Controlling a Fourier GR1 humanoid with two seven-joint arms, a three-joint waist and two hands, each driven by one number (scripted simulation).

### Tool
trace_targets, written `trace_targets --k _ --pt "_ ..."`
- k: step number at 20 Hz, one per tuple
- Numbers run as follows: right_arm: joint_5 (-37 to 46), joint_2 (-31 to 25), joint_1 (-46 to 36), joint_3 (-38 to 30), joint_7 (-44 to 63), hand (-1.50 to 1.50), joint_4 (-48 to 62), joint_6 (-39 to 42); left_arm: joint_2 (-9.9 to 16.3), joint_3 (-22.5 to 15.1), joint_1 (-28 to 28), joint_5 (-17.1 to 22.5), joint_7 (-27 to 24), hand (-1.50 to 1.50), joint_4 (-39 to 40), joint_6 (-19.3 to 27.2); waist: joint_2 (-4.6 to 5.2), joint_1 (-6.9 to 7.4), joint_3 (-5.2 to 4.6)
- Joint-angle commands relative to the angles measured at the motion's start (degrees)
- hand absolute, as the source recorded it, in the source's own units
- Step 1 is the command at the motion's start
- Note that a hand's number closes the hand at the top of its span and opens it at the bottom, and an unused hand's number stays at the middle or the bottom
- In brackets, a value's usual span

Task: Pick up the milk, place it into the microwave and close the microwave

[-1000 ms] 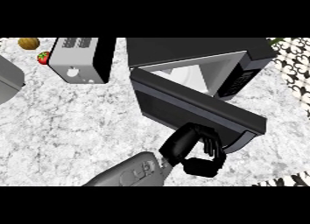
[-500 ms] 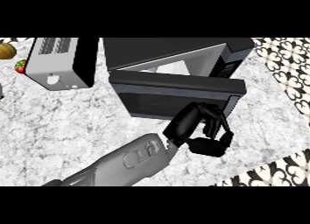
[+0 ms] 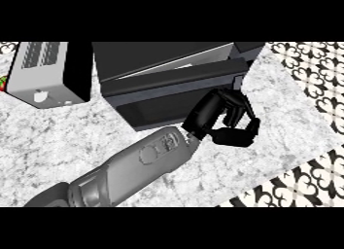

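Boxy black microwave [image 3: 175, 73] sits on the speckled marble bench [image 3: 53, 141], its glossy door [image 3: 167, 99] nearly closed. Left hand [image 3: 221, 119] against the door's front, fingers curled, holding nothing. Can't see the milk; a ribbed silver toaster [image 3: 45, 73] sits left of the microwave.

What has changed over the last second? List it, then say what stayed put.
The microwave door has swung from wide open to nearly shut, with only a narrow gap left at its top edge. The left hand, fingers curled and holding nothing, followed it in against the door's right end. The view also shifted sideways. The toaster stayed put beside the microwave.
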Motion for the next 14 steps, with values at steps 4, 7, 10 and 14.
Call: trace_targets --k 4,7,10,14 --pt "-2.36 -2.86 -1.82 -1.25 1.96 -1.50 -1.08 0.65 -0.55 1.36 -5.67 3.40 -0.45 1.50 4.24 0.31 0.81 -2.54 0.13" --pt "-3.31 -3.59 -2.06 -1.32 2.64 -1.50 -0.88 1.05 -0.51 2.43 -7.22 4.68 -0.53 1.50 5.67 1.33 1.17 -3.48 0.16" --pt "-3.73 -4.55 -3.27 -1.77 3.29 -1.50 -1.16 0.79 -0.48 2.42 -8.87 5.00 -0.79 1.50 7.30 1.73 1.57 -3.97 0.15" --pt "-5.14 -5.95 -3.91 -3.17 4.09 -1.50 -0.89 0.67 -0.45 2.76 -9.65 6.33 -1.01 1.50 8.88 2.36 1.58 -4.84 0.13"
